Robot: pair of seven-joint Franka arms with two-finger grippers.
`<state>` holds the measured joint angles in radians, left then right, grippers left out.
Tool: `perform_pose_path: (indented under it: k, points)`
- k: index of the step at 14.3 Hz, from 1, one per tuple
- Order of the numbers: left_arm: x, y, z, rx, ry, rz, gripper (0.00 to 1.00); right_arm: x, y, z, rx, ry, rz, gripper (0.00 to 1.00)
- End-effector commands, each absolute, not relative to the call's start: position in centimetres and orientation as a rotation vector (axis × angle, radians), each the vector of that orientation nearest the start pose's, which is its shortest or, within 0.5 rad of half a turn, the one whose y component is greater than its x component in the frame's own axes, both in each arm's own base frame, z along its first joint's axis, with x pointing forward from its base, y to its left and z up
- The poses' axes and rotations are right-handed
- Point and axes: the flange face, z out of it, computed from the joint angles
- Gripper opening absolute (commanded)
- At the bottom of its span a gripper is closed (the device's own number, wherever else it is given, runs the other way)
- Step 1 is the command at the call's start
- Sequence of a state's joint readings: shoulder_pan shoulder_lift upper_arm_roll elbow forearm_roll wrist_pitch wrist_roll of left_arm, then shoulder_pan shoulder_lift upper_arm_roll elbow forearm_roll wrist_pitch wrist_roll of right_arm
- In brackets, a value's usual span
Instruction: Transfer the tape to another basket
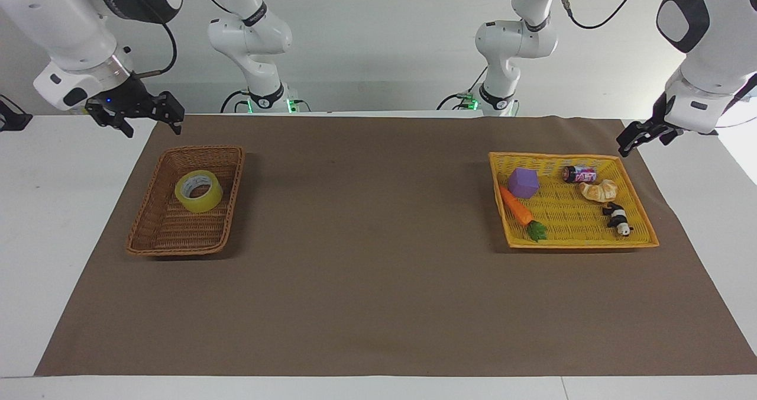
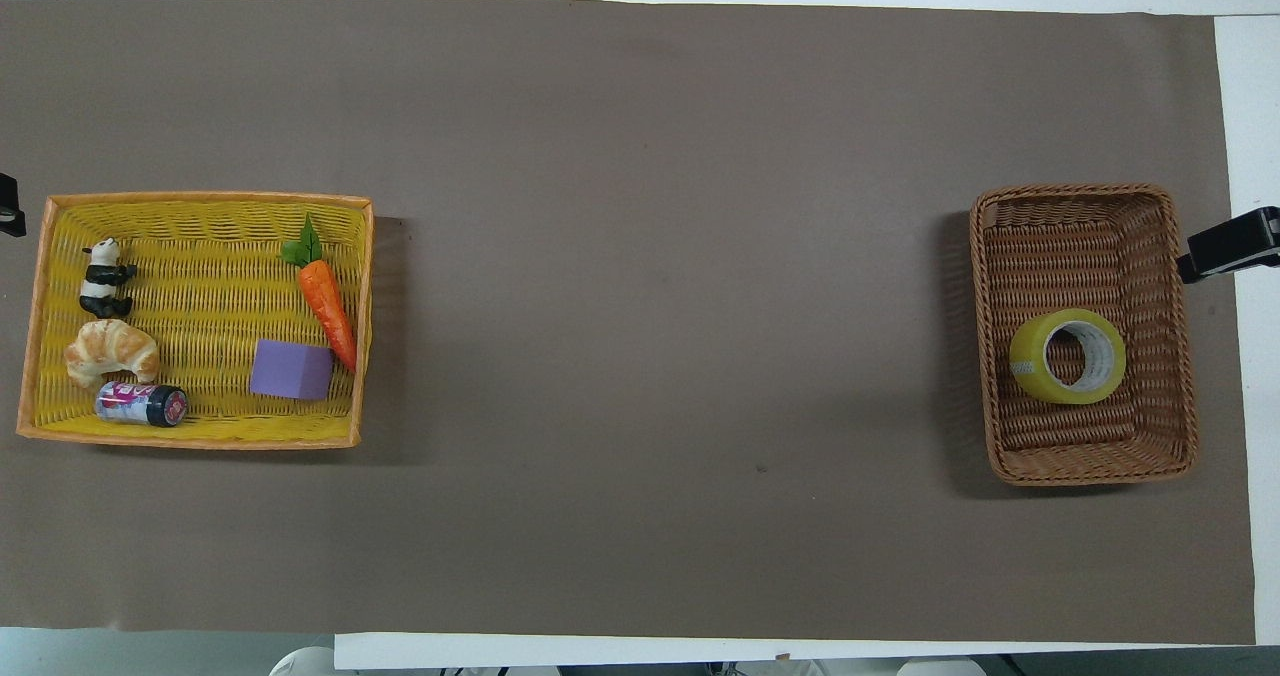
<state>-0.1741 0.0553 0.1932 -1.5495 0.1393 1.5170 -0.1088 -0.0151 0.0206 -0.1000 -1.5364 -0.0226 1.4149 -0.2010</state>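
The right gripper [image 1: 151,116] hangs up in the air over the brown mat's edge just off the wicker basket's corner, black fingers spread wide, nothing between them. The landmark is the basket [image 1: 155,239], a dark-brown woven wicker rectangle with sloping sides, sitting at the right arm's end of the table. Inside it, lying flat on the ribbed woven floor toward the end nearer the robots, is the tape [image 1: 199,191], a fat ring of translucent yellow with a pale printed core, hollow middle facing up. The basket rests on a matte brown mat [image 1: 366,270] that covers most of the white table [image 1: 41,222]. Well apart from the basket, at the left arm's end, is the flat bright-yellow woven tray [image 1: 576,243] with an orange rim, holding a glossy orange carrot [image 1: 516,206] with green leaves, a purple block [image 1: 523,182], a small can [image 1: 579,174] on its side, a golden croissant [image 1: 598,190] and a little panda figure [image 1: 618,218]. The left gripper [image 1: 641,136] hovers over the mat by that tray's corner, fingers parted too, holding nothing.
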Motion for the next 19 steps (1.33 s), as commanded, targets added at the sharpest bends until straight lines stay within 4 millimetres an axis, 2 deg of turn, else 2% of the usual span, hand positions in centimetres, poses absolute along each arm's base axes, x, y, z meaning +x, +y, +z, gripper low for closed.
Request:
perform_pose_path:
  k: [1, 2, 4, 7, 12, 16, 18, 19]
  points:
    - [55.9, 4.0, 60.7, -2.959, -0.248, 0.131, 1.0, 55.0, -8.2, 61.2, -3.097, -0.045, 0.247, 1.0]
    - [55.7, 4.5, 61.0, -2.96, -0.26, 0.123, 1.0, 54.9, -8.3, 61.3, -3.097, -0.043, 0.249, 1.0]
    - [55.4, 6.8, 61.2, -2.964, -0.277, 0.123, 1.0, 54.7, -8.5, 61.5, -3.103, -0.037, 0.259, 1.0]
    - [55.2, 8.5, 61.3, -2.971, -0.256, 0.126, 1.0, 53.6, -8.7, 62.1, -3.108, -0.031, 0.25, 1.0]
    - [55.7, 6.2, 61.5, -2.979, -0.204, 0.09, 1.0, 52.9, -9.0, 62.1, -3.105, -0.014, 0.239, 1.0]
    - [55.7, 6.6, 61.8, -3.048, -0.231, 0.08, 1.0, 52.8, -9.5, 62.2, -3.111, -0.004, 0.239, 1.0]
    - [55.8, 6.0, 61.8, -3.104, -0.232, 0.077, 1.0, 52.8, -9.5, 62.2, -3.111, -0.001, 0.241, 1.0]
    - [56.0, 5.8, 62.5, -3.126, -0.235, 0.062, 1.0, 52.8, -9.5, 62.2, -3.111, -0.001, 0.241, 1.0]
